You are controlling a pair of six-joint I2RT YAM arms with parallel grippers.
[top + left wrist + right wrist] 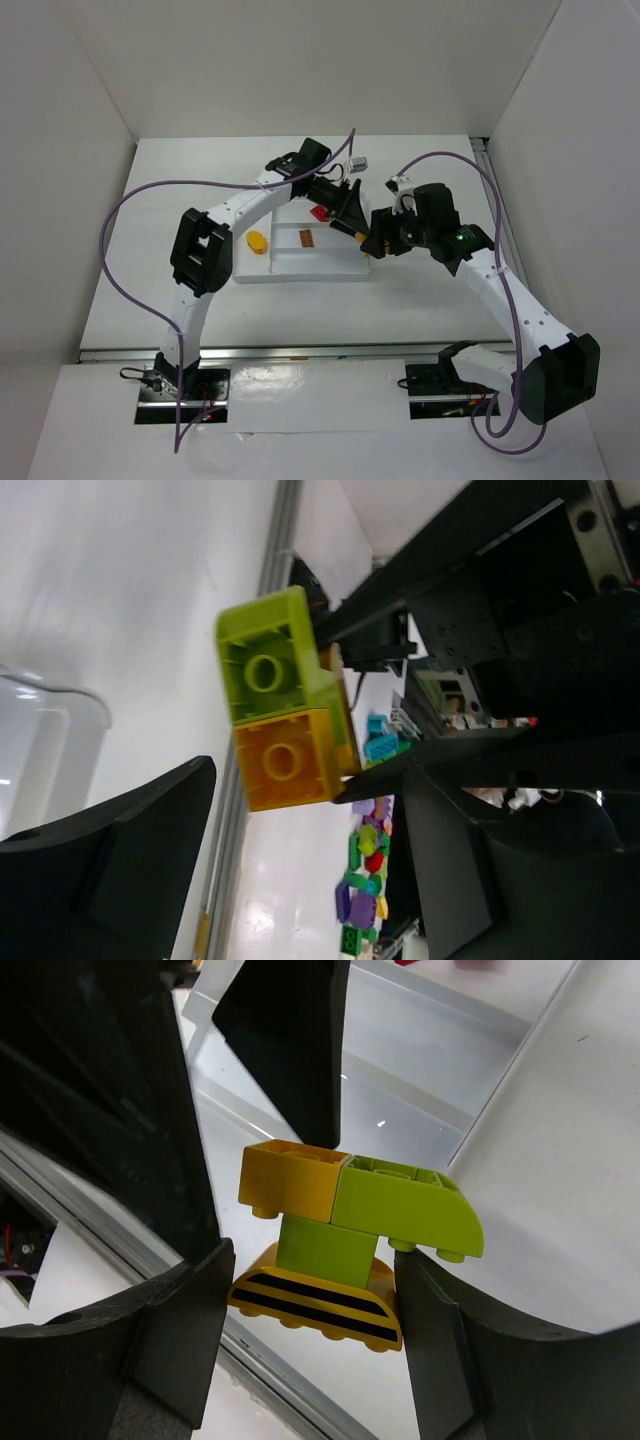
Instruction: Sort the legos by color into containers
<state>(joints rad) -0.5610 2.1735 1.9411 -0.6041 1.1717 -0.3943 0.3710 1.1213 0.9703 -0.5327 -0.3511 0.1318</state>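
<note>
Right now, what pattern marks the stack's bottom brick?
The brick is yellow, black-striped; right wrist view.

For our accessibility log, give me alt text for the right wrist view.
A stack of joined plastic bricks, orange-yellow and lime green blocks on a yellow curved base with black stripes, sits between the two black fingers of the right gripper, apparently clamped. A black finger of the left gripper hangs close above it, over a shallow white plastic tray with dividers.
</note>
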